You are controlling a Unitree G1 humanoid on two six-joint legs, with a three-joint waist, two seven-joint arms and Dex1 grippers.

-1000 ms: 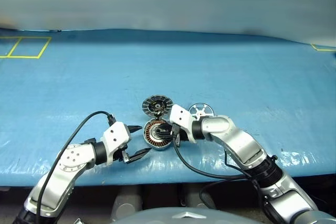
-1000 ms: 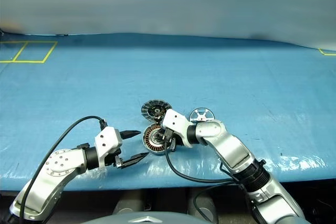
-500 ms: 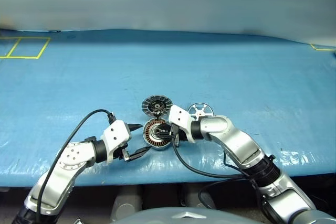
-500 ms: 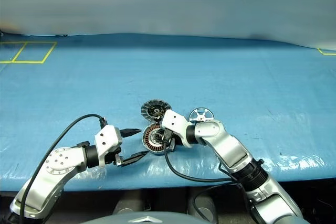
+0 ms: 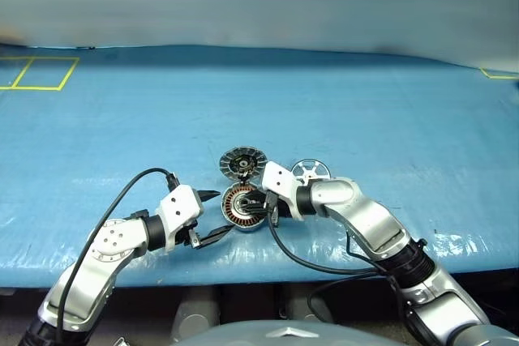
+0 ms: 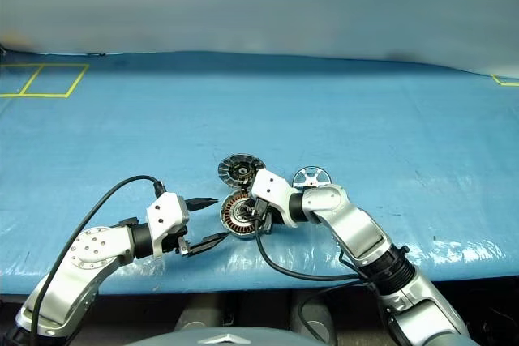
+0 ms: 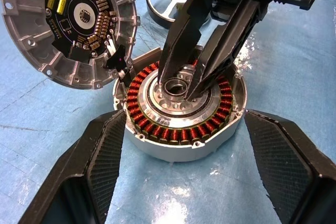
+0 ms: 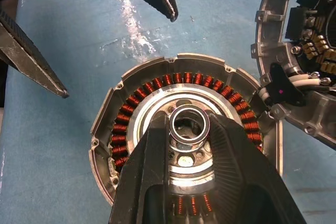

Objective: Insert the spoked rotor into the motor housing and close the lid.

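Lower left of the head view: left claw point(image 5: 224, 214), spread wide and gripping nothing, with one finger to each side of the motor housing point(image 5: 235, 215) but touching neither wall. Probably waiting there to steady the cup or stop it from sliding on the blue desk point(image 5: 122, 119).

Lower centre: the housing itself, lying flat with the open side up and the copper windings exposed, ready to receive a part from above. Just above it in the frame, touching its edge: the lid point(image 5: 242, 161), swung back with the segmented rim and black centre facing up. Folded away like this to leave the cup free.

Over the housing's centre, reaching in from the right: right claw point(image 5: 259, 207), narrow, with the fingertips pinched on a small ring point(image 8: 172, 124) at the hub. Cannot tell if this ring is loose or belongs to the hub. Seems to be seating or checking the centre before the wheel goes in.

Right of centre, just behind the right wrist: the spoked rotor point(image 5: 310, 171), flat on the desk, apart from the housing, not yet inserted.

Counted: two claws, one housing, one lid, one rotor, one small ring.
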